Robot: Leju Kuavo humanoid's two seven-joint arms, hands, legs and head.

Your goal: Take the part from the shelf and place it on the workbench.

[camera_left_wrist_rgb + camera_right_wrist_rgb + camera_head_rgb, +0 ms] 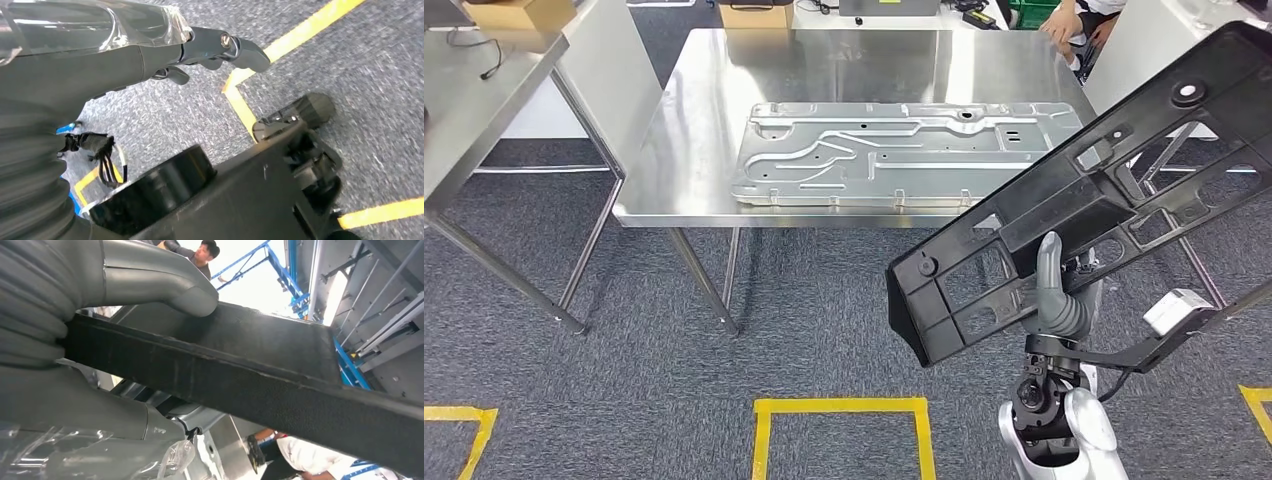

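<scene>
My right hand (1057,300) grips a long black plastic frame part (1084,190) by its lower edge and holds it up at a slant, in front of the near right corner of the steel workbench (694,120). Seen from the right wrist, the thumb (155,277) lies over the part's dark edge (240,375) with the fingers beneath it. A flat silver stamped metal panel (894,150) lies on the workbench. My left hand (210,47) hangs over the carpet with its fingers loosely curled and nothing in them.
A second steel table (484,90) stands at the left with a cardboard box on it. A person sits beyond the workbench at the far right (1074,25). Yellow floor tape (839,405) marks squares on the grey carpet in front of the workbench.
</scene>
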